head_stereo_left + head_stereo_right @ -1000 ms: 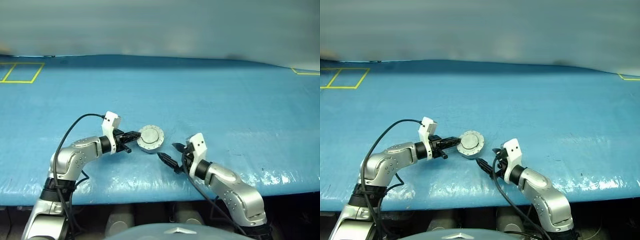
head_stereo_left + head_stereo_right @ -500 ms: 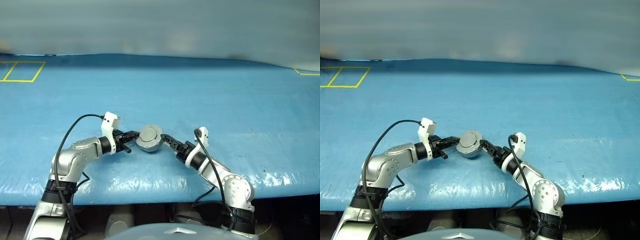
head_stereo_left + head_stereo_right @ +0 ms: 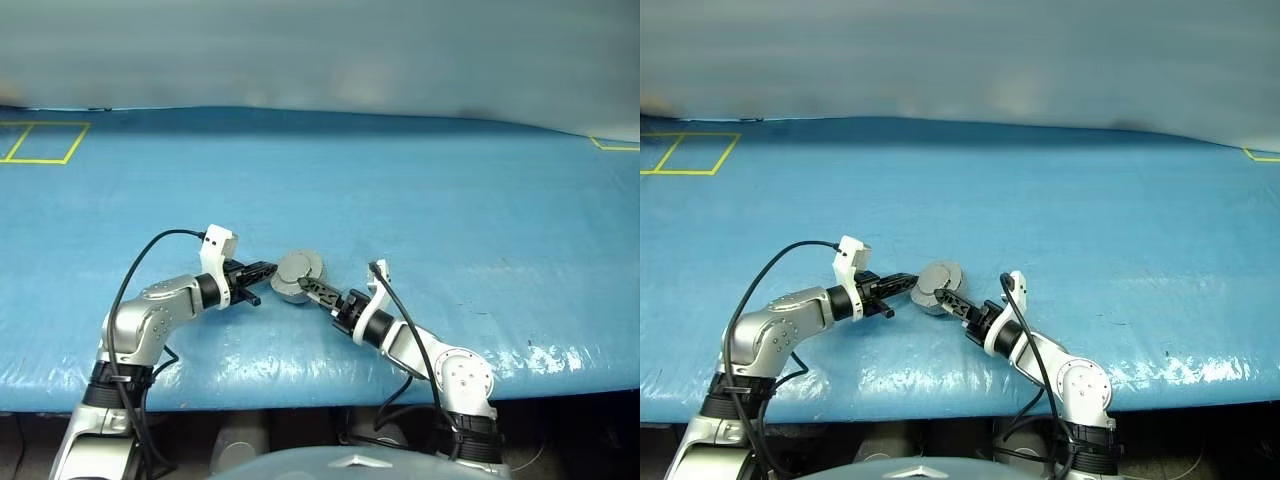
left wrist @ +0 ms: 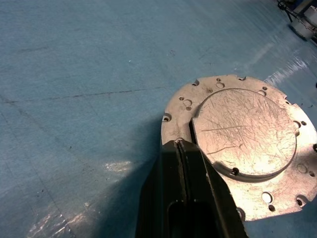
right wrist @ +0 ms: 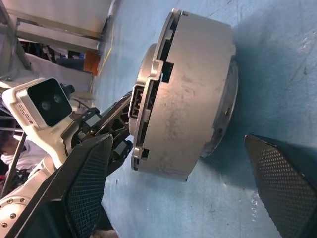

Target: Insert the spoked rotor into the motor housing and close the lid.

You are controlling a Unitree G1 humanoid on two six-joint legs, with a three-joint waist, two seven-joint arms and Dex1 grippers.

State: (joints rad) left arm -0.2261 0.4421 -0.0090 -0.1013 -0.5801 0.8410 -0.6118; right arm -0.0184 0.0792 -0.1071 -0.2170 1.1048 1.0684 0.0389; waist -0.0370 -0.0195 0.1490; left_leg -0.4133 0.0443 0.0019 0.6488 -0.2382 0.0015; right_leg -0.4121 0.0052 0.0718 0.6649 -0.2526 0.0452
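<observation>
Housing (image 3: 299, 275) sits near the front edge of the blue table (image 3: 450, 200), lid (image 4: 245, 131) seated on top with its plain scratched grey face up. The left gripper (image 3: 268, 270), fingers pressed together, has its tip right at the lid's rim, on the housing's flange, coming in from the robot's left. The right gripper (image 5: 188, 183) comes in from the other side with its fingers (image 5: 81, 183) spread wide, straddling the housing's grey side wall, one finger on each flank, neither clearly touching. Beyond the housing the blue surface runs open toward the far wall; yellow tape lines (image 3: 45, 142) mark the far left corner.
</observation>
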